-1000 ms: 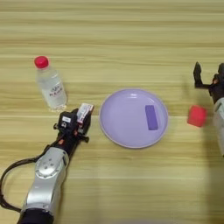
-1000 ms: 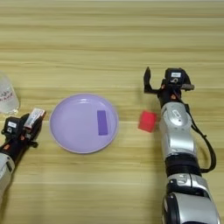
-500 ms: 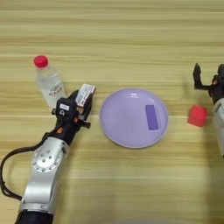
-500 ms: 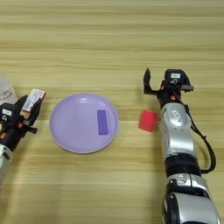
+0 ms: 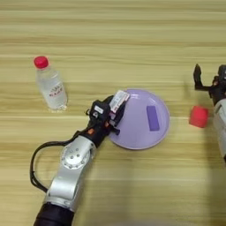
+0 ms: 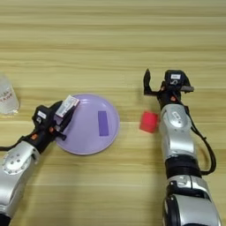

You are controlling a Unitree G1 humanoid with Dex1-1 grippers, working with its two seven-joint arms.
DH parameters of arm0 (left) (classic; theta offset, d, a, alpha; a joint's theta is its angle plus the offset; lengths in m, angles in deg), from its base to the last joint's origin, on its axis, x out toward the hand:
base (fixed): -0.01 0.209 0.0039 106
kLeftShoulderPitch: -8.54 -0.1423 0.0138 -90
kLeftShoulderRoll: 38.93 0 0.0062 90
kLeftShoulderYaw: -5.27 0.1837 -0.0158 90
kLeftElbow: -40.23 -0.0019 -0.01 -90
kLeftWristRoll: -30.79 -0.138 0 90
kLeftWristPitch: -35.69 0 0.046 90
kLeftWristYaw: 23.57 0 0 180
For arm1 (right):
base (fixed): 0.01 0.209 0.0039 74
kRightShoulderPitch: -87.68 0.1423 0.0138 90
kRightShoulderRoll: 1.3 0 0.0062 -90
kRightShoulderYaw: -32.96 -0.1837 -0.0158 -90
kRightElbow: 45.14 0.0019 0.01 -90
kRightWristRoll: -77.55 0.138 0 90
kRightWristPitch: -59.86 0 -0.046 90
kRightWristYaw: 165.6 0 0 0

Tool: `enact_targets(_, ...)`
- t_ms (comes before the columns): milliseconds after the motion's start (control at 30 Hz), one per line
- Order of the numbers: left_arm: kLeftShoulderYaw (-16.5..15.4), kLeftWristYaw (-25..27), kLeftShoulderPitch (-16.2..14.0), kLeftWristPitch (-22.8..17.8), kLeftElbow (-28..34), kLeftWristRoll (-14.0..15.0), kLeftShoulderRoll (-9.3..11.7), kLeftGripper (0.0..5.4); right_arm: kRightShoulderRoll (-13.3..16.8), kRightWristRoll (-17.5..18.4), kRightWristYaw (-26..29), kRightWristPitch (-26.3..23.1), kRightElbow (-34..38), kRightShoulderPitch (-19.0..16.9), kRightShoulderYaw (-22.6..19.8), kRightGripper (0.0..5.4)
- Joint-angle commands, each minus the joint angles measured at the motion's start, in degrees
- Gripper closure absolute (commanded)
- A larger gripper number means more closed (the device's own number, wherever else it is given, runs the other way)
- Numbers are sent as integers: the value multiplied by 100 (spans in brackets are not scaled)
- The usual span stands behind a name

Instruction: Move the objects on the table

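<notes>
Bottle [image 5: 50,86] left, plate [image 5: 145,134] centre, cube [image 5: 198,116] right

The left gripper [image 5: 115,109] holds the white box [image 5: 118,100] over the lilac plate's [image 5: 139,137] rim.

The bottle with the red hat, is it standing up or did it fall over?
Standing up. The bottle sits on its base on the table, red cap on top, apart from the left gripper.

2 head-mounted eyes, steep downward on the table [image 5: 114,39], seemingly close, views largely overlapping.
</notes>
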Motion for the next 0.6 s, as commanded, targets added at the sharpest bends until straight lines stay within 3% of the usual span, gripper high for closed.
enact_targets(33,20,2,246,135,-575,-106,-72,340,-37,3,-80,41,78,23,23,0)
enact_targets(367,5,-58,344,303,-900,-160,-83,340,-45,21,-111,13,159,-21,62,0)
enact_targets(400,11,-77,344,309,-899,-190,-77,312,-44,22,-110,10,160,-21,64,0)
enact_targets(600,1,-98,345,327,-899,-256,-76,260,-54,9,-122,9,149,-12,80,0)
